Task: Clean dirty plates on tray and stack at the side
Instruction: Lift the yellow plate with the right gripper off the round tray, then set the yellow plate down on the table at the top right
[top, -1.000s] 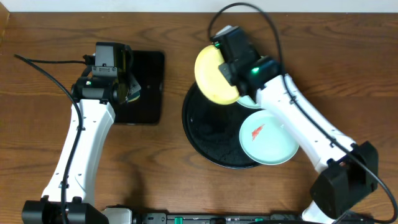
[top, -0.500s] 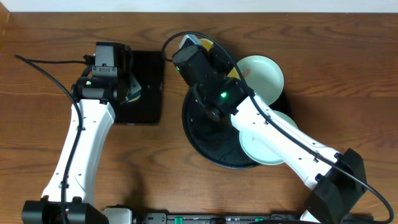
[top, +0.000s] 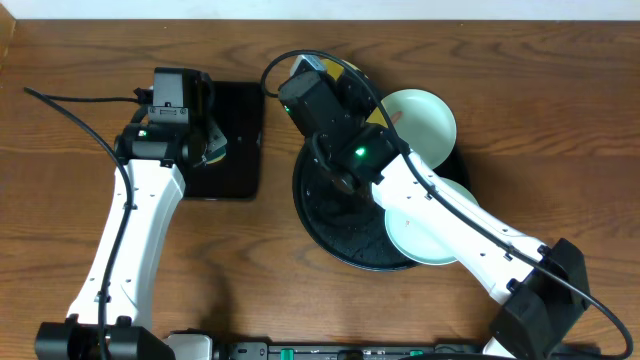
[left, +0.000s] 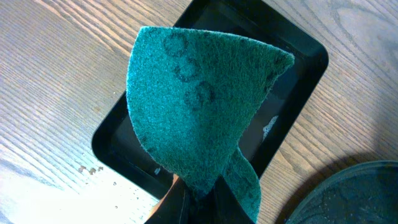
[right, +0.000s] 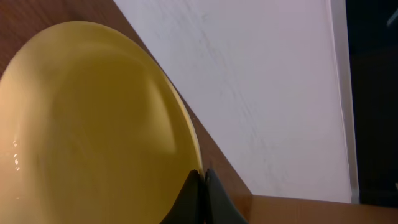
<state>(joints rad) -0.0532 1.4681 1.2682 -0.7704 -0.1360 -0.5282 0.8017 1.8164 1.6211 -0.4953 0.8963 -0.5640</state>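
Overhead view: on a brown wooden tabletop (top: 80, 60) sits a round black tray (top: 330, 215). One mint plate (top: 425, 118) lies at its far right edge. A second mint plate (top: 430, 240) lies at its near right edge, partly under the right arm (top: 450, 215). That arm reaches across the tray to its far left edge, where a sliver of the yellow plate (top: 343, 68) shows beside the wrist. The left arm (top: 130, 230) hangs over a rectangular black tray (top: 240, 110).

Left wrist view: the left pincer (left: 193, 200) is clenched on a green scouring pad (left: 199, 106), above the rectangular tray.

Right wrist view: the right pincer (right: 203, 186) is clamped on the yellow plate's rim; a white wall (right: 261, 74) stands behind.
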